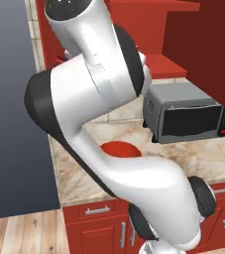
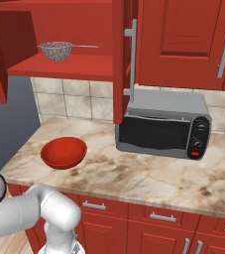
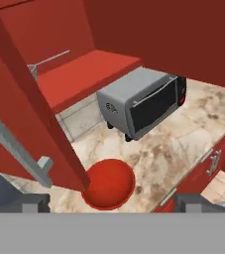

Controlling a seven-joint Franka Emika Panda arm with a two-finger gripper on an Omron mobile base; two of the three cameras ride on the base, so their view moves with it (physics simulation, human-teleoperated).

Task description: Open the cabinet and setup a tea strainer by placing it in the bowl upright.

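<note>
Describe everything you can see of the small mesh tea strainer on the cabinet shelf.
The small round greyish speckled mesh tea strainer sits upright on the lower shelf of the open red wall cabinet, its cup mouth up. A thin straight silvery handle runs sideways to the right from the rim. Only the shelf touches it, and nothing lies inside it that I can make out.

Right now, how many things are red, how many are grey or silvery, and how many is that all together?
Red: 2, the open cabinet and the bowl.
Grey or silvery: 2, the tea strainer on the cabinet shelf and the toaster oven on the counter.
Total: 4.
</note>
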